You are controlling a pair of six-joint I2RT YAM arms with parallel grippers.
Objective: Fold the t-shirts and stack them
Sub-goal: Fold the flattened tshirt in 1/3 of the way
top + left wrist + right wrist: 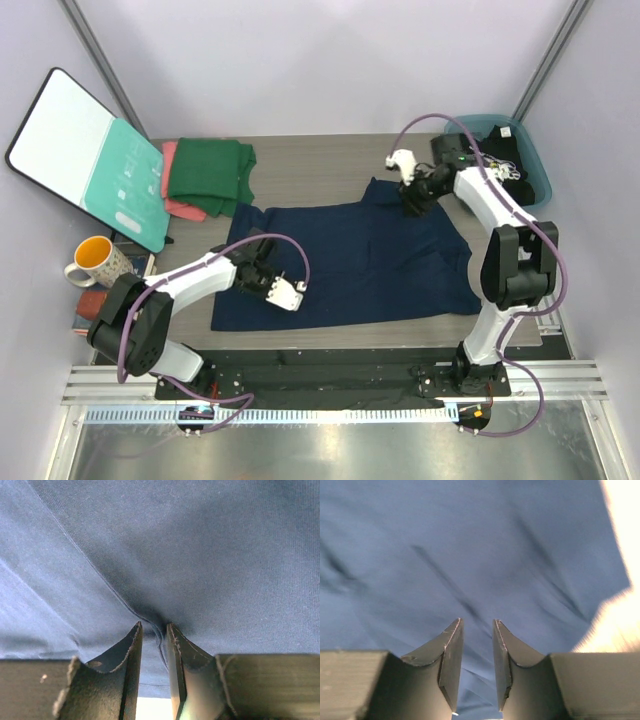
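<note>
Top external shows the navy t-shirt (350,262) spread on the tabletop (320,165), seemingly laid flat for folding. The left end effector (154,626) stands narrowly apart astride a cloth ridge. The right end effector (477,622) is parted above the shirt's far corner.

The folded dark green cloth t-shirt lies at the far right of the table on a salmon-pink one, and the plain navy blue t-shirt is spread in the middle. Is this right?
The side is wrong. The top external view shows the dark green cloth t-shirt at the far left of the table, on the salmon-pink one; the plain navy blue t-shirt is spread in the middle.
</note>
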